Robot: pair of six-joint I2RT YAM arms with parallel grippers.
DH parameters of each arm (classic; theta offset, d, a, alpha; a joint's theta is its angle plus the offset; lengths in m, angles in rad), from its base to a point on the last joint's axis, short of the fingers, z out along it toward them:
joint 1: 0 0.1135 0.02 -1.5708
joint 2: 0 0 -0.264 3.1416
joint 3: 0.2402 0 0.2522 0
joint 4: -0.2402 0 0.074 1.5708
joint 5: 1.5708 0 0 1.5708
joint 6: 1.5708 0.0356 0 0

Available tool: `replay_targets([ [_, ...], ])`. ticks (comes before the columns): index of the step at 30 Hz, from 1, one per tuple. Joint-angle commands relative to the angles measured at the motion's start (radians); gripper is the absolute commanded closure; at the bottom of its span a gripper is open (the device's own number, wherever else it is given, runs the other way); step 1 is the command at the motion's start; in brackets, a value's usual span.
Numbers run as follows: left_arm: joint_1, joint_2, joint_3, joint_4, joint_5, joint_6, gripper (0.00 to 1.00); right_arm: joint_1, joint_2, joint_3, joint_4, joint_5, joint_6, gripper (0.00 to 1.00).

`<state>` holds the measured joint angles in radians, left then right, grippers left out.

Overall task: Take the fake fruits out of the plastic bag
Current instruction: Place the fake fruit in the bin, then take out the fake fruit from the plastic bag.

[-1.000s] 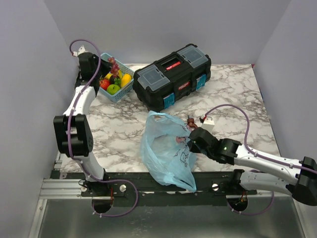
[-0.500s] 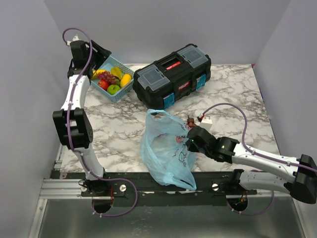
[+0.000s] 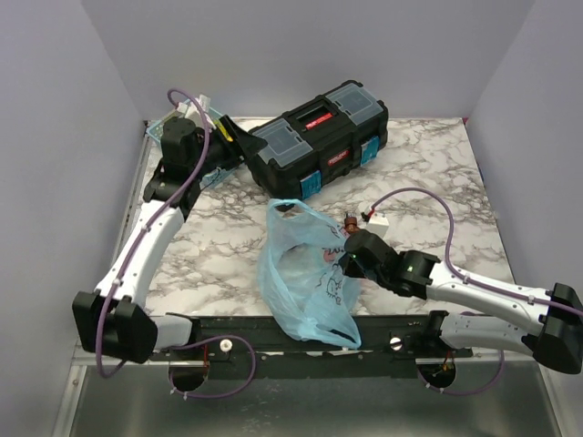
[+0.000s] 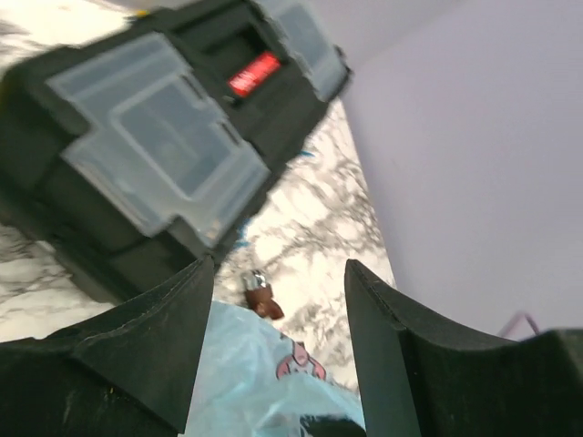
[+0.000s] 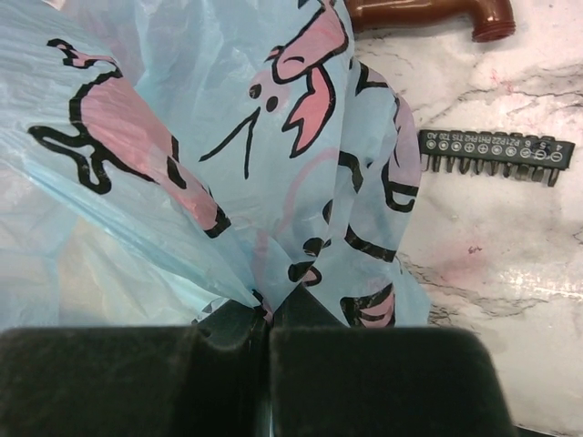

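Note:
The light-blue plastic bag [image 3: 305, 273] with pink-and-dark prints lies crumpled near the table's front edge. My right gripper [image 3: 349, 262] is shut on a fold of its right side; the right wrist view shows the film [image 5: 228, 137] pinched between the closed jaws [image 5: 271, 314]. My left gripper [image 3: 239, 144] is open and empty, raised by the left end of the black toolbox [image 3: 319, 137]. Its wrist view looks between the fingers [image 4: 278, 273] at the toolbox [image 4: 155, 155] and the bag [image 4: 246, 364]. The fake fruits are hidden behind the left arm. No fruit shows in the bag.
A small brown tap piece [image 3: 350, 224] lies just behind the bag, also in both wrist views [image 4: 262, 299] [image 5: 428, 14]. A black bit strip [image 5: 496, 150] lies on the marble beside the bag. A corner of the light-blue lattice basket [image 3: 164, 127] shows behind the left arm.
My left arm has swung away from the basket, rightward toward the toolbox, and now covers the basket and fruits. The right gripper has kept its hold on the bag, hardly moving.

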<state>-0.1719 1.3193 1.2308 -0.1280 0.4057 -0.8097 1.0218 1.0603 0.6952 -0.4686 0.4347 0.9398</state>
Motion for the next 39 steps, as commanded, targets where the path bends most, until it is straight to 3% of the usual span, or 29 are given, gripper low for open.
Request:
replay_targets([
  [1,-0.095,-0.151,-0.057,0.057,0.060,0.101,0.42,0.006,0.009,0.055,0.022,-0.010,-0.024,0.99],
  [12,-0.432,-0.425,-0.195,-0.021,0.273,0.519,0.39,0.006,0.026,0.089,0.045,-0.030,-0.048,0.99],
  [18,-0.656,-0.429,-0.295,-0.163,0.102,0.682,0.42,0.007,0.029,0.086,0.061,-0.040,-0.046,0.99],
  [22,-0.728,-0.416,-0.444,-0.083,0.004,0.634,0.46,0.006,0.018,0.085,0.051,-0.037,-0.038,0.99],
  [28,-0.742,-0.358,-0.573,0.020,-0.324,0.451,0.50,0.006,-0.002,0.079,0.044,-0.028,-0.035,0.99],
  [39,-0.765,-0.093,-0.527,0.048,-0.448,0.345,0.55,0.006,0.008,0.072,0.071,-0.050,-0.028,0.99],
])
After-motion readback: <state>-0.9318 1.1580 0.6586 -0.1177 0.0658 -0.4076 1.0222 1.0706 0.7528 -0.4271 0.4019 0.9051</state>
